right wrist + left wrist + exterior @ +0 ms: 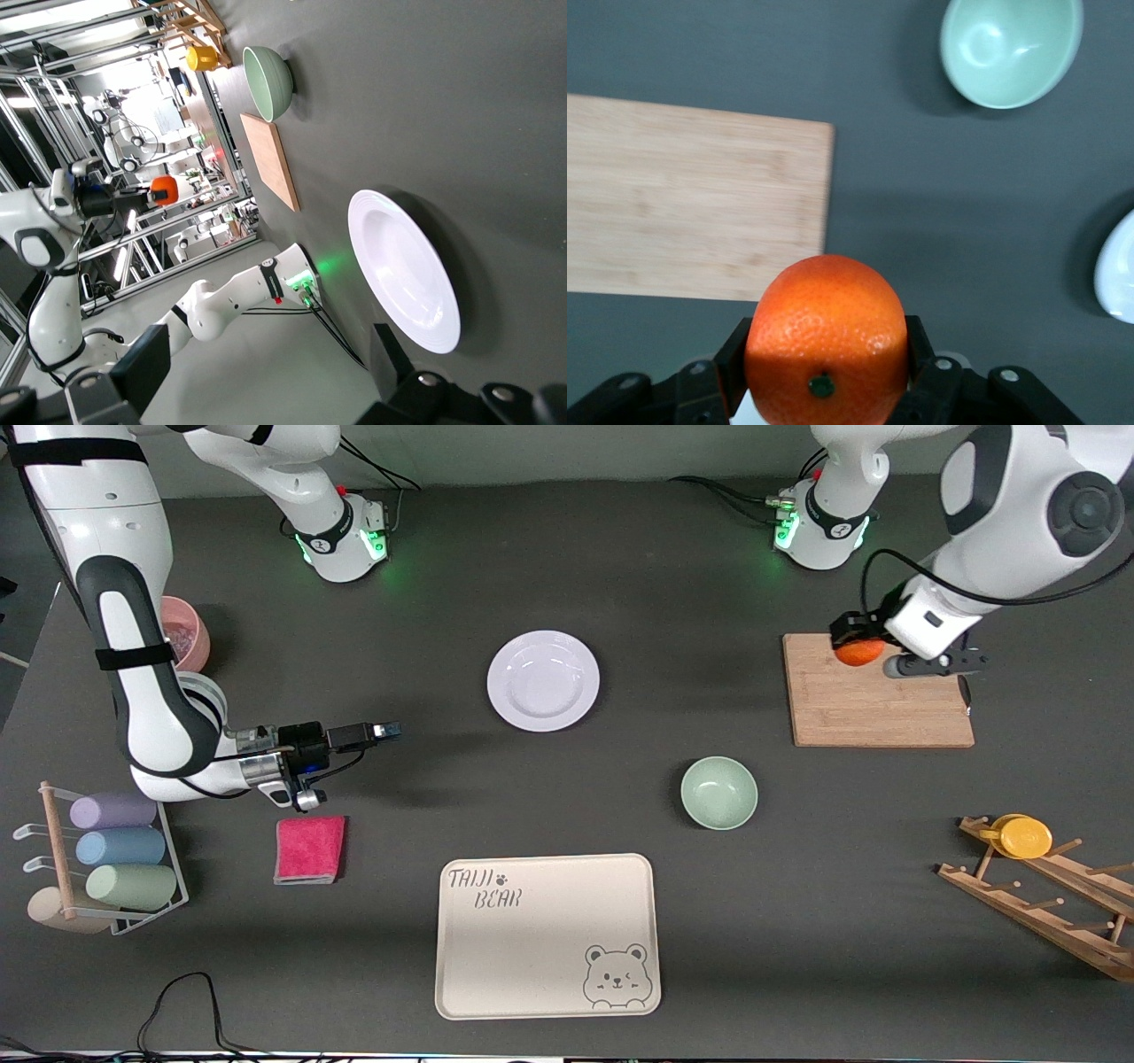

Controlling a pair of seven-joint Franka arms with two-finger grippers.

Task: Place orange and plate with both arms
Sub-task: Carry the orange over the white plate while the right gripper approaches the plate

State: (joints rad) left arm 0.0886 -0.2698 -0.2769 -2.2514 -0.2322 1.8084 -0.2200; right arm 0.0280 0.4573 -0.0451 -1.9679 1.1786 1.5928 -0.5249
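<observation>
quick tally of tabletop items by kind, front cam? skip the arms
Orange: 1 (held in the left gripper)
Plate: 1
Green bowl: 1
Pink cup: 1
Cutting board: 1
Bear tray: 1
Pink cloth: 1
Yellow dish: 1
Wooden dish rack: 1
Cup rack: 1, holding 4 cups
Total: 14

Right wrist cam: right pincer (266, 376) fingers spread wide, nothing between them, hanging over bare dark worktop (461, 115). White plate (403, 270) lies flat on the worktop, nothing on it. Wooden board (270, 161) sits beyond the plate and the green bowl (268, 82), apart from both. Yellow dish (201, 58) on a wooden rack (190, 18) just past the bowl. Left pincer (133, 195) is up in the air, clamped on the orange (164, 189). One arm base (292, 276) glows green near the plate.
</observation>
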